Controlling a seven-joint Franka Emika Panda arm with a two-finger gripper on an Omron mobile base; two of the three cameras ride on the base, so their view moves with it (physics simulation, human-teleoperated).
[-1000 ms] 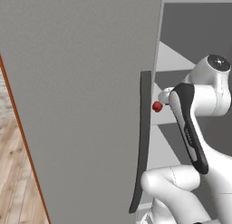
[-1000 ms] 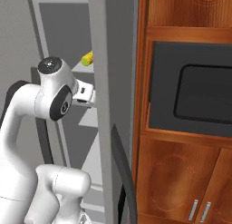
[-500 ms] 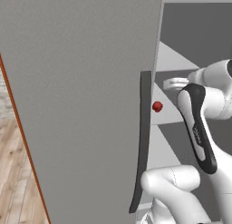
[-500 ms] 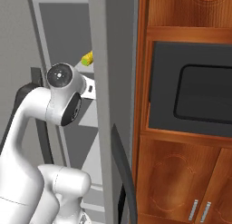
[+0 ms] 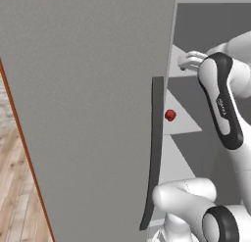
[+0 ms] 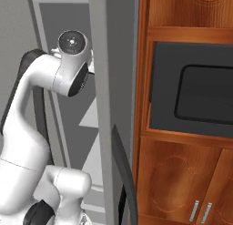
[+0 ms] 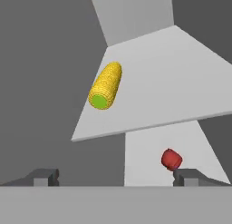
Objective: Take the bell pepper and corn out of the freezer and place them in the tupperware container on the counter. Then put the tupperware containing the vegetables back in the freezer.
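Note:
The freezer (image 5: 88, 104) stands open, its flat grey door swung out with the long dark handle (image 5: 154, 153) on its edge. In the hand view the yellow corn (image 7: 106, 86) lies on an upper pale shelf (image 7: 181, 82), its green end facing me. The red bell pepper (image 7: 171, 159) sits on the shelf below, close to the right fingertip (image 7: 190, 177). From the left base view the bell pepper (image 5: 170, 115) shows beside the door handle. My gripper (image 7: 117, 177) is open and holds nothing, some way back from the corn. The hand (image 5: 188, 60) reaches into the freezer at upper-shelf height.
The freezer door edge (image 6: 104, 105) and its handle (image 6: 125, 174) stand close on the arm's right. Beyond them is a brown wooden cabinet (image 6: 182, 174) with a dark built-in oven (image 6: 200, 92). Wooden floor (image 5: 14, 187) shows at the left.
The arm has lifted the hand from the bell pepper's shelf level up to the upper shelf and drawn it back. In the right base view the arm now covers the corn.

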